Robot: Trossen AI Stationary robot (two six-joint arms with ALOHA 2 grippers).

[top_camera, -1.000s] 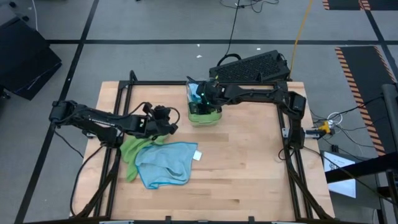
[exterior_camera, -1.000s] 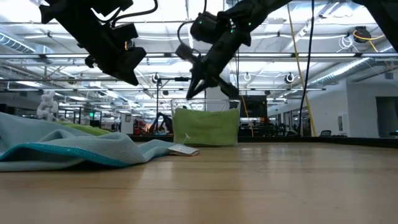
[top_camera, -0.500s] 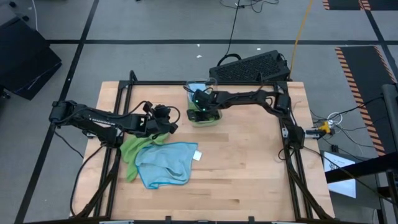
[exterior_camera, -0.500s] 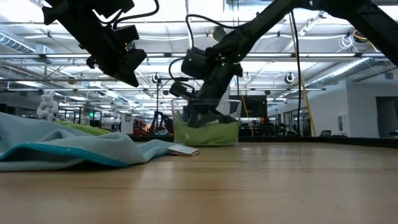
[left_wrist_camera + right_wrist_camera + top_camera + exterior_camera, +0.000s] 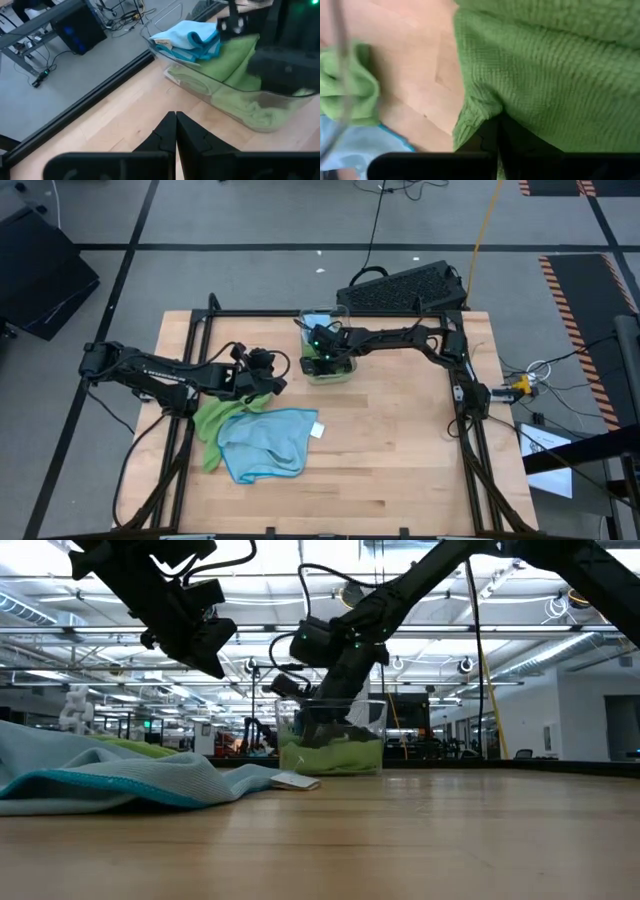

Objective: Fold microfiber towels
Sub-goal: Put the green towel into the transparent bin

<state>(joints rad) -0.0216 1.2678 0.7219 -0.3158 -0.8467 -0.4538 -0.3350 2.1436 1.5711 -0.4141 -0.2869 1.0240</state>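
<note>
- Far left of the pale wooden table [image 5: 400,450]: left arm stretched in from the edge, left gripper [image 5: 277,383] raised off the boards, fingers [image 5: 172,131] pressed flat together, empty, nothing between them.
- Directly under and beside that gripper: crumpled lime green microfiber towel [image 5: 212,420], bunched loosely, spilling toward the table's left rail.
- Overlapping its right side: light blue microfiber towel [image 5: 268,442], rumpled, roughly square, lying flat-ish on the wood, small white tag [image 5: 319,429] poking out at the right corner.
- Same pair from table height: blue cloth [image 5: 100,780] draped low in front, green showing just behind, left gripper [image 5: 205,650] hanging well above them.
- Toward the middle, at the far edge: clear plastic bin [image 5: 345,370], small and open-topped, resting on the table.
- Inside the bin: folded lime green microfiber towel [image 5: 335,753] filling the lower part; folded light blue microfiber towel [image 5: 187,37] stacked at the far end, white tag visible on the fold.
- Dipped into the bin from above: right gripper [image 5: 322,358], fingers closed tight, tips buried against the green weave [image 5: 560,70]; whether any cloth is actually pinched, cannot tell.
- Further right: right arm reaching across from the right rail, elbow high above the back edge.
- Beyond the table on the floor: black slatted panel [image 5: 405,290] lying flat.
</note>
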